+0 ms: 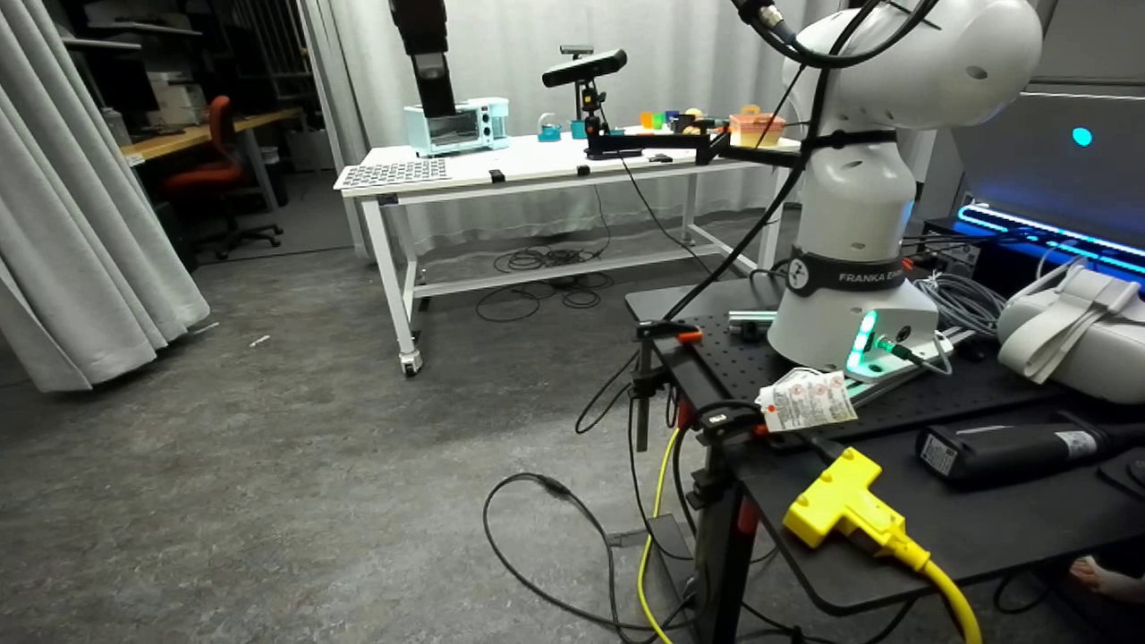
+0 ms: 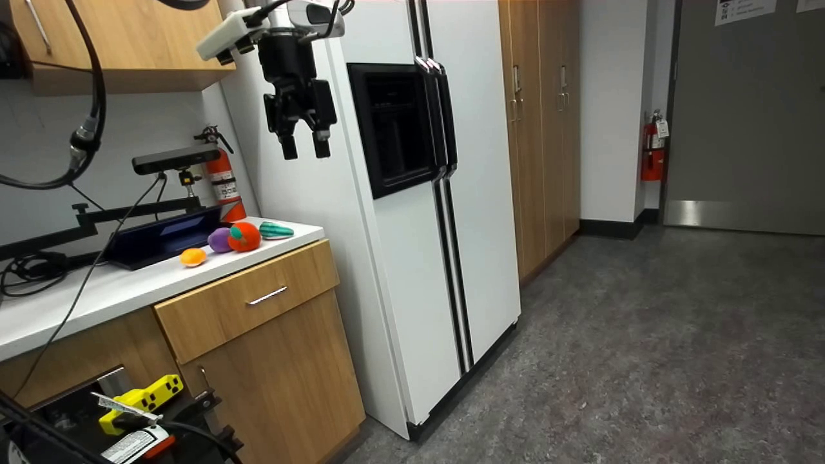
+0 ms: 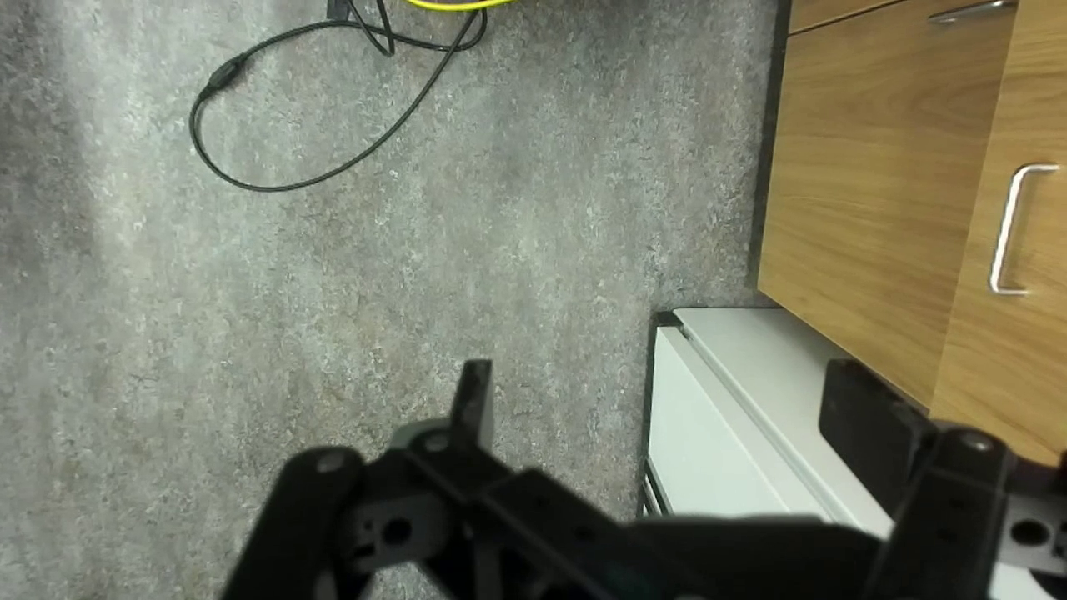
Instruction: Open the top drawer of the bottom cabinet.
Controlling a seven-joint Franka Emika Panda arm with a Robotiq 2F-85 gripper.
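Observation:
The top drawer [image 2: 216, 319] has a light wood front with a silver bar handle [image 2: 267, 296], just under the white countertop in an exterior view. It looks shut, and its white inside is hidden. In the wrist view, the top drawer [image 3: 1013, 358] and its handle [image 3: 1010, 229] are at the right edge. My black gripper [image 2: 306, 151] is open and empty, pointing down, well above countertop height and in front of the fridge side. In the wrist view, the fingers [image 3: 658, 404] are wide apart. The gripper [image 1: 436, 94] is also at the top of an exterior view.
A white fridge [image 2: 303, 193] stands beside the cabinet. The countertop [image 2: 116, 293] holds toy produce [image 2: 245, 237], a dark tray [image 2: 167, 235] and a camera on an arm [image 2: 174, 159]. A lower door [image 2: 283, 374] is under the drawer. A wall cabinet [image 2: 129, 38] hangs above.

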